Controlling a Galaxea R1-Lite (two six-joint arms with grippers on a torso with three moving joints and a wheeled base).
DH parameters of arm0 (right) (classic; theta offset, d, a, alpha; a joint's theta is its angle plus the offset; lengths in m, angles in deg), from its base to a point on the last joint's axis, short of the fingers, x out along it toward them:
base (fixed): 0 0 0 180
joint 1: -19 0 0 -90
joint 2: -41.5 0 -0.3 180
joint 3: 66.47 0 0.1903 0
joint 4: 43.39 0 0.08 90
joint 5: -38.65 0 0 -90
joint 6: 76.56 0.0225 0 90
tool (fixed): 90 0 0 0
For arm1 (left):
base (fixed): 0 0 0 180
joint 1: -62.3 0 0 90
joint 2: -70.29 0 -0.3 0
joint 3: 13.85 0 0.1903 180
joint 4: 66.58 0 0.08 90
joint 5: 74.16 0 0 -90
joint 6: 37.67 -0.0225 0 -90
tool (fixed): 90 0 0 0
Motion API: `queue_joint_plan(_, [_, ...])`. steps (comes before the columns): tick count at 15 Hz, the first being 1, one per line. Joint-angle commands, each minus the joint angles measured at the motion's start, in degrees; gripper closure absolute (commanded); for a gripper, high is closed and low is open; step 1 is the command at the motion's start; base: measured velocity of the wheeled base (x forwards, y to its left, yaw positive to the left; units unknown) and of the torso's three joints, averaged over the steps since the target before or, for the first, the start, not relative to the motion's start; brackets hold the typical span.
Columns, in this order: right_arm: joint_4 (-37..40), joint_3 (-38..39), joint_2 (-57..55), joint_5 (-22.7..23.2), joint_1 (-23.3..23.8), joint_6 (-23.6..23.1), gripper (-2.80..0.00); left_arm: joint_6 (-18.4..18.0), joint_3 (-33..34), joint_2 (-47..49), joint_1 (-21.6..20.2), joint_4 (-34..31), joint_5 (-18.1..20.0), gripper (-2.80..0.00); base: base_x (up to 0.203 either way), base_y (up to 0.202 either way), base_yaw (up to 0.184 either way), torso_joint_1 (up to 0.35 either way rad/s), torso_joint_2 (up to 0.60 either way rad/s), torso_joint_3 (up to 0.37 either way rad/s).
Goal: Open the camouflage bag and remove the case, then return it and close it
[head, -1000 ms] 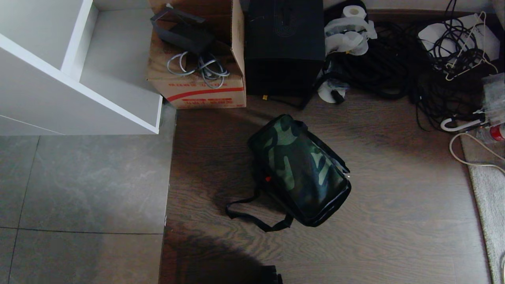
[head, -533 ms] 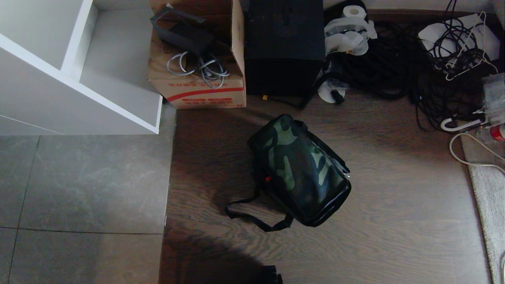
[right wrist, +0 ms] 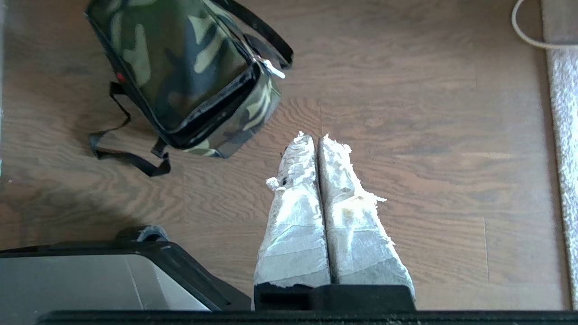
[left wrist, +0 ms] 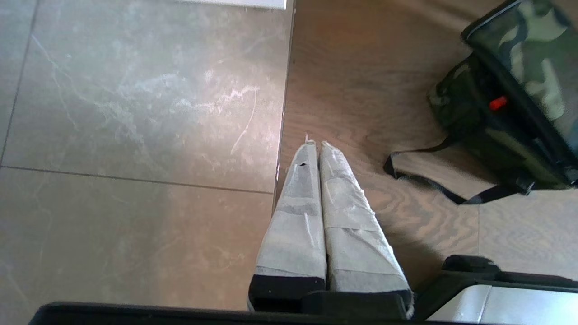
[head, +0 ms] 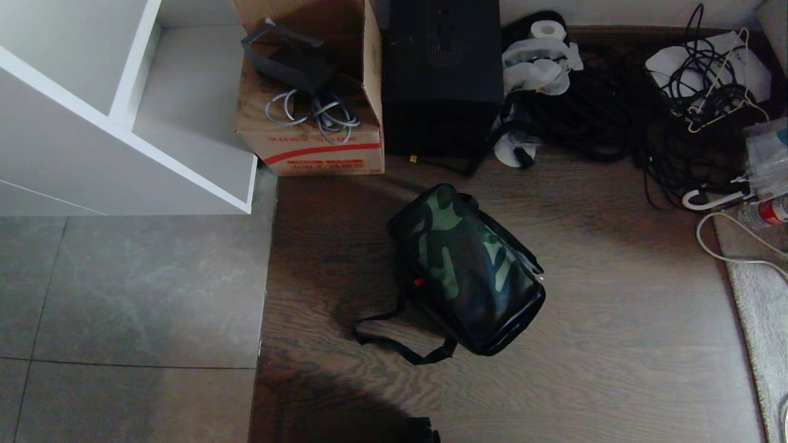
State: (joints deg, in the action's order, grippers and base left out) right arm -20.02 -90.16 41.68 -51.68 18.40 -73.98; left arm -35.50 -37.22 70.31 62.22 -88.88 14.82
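The camouflage bag point(head: 468, 267) lies closed on the wooden floor in the middle of the head view, its black strap point(head: 394, 344) trailing toward me. A small red spot shows on its side. The bag point(left wrist: 519, 81) also appears in the left wrist view, and the right wrist view shows the bag point(right wrist: 180, 67) with its pale zip pull point(right wrist: 272, 70) at the lid's corner. My left gripper point(left wrist: 314, 144) hangs shut above the seam between tile and wood, well short of the bag. My right gripper point(right wrist: 314, 137) hangs shut over bare wood beside the bag. The case is hidden.
Behind the bag stand a brown carton point(head: 311, 98) with cables, a tall plain black box point(head: 440, 74), paper rolls point(head: 538, 58) and tangled black cables point(head: 622, 117). A white shelf unit point(head: 117, 117) fills the far left. A pale rug point(head: 760, 307) edges the right. My base point(right wrist: 90, 280) sits below.
The whole head view has shifted slightly down and the far objects show more, so the camera has moved. Bag and clutter have kept their places.
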Motion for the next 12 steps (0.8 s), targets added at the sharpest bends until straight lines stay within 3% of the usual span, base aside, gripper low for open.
queue_joint_plan(1, [0.0, -0.02, -0.18, -0.02, -0.02, 0.05, 0.0, 0.12, 0.54, -0.02, -0.01, 0.07, -0.03, 0.0, 0.0, 0.0, 0.0, 0.002, 0.0, 0.188])
queue_joint_plan(12, [0.0, -0.02, -0.18, -0.02, -0.02, -0.04, 0.0, 0.2, 0.55, -0.02, -0.01, 0.16, -0.03, 0.0, 0.0, 0.0, 0.0, 0.002, 0.0, 0.2])
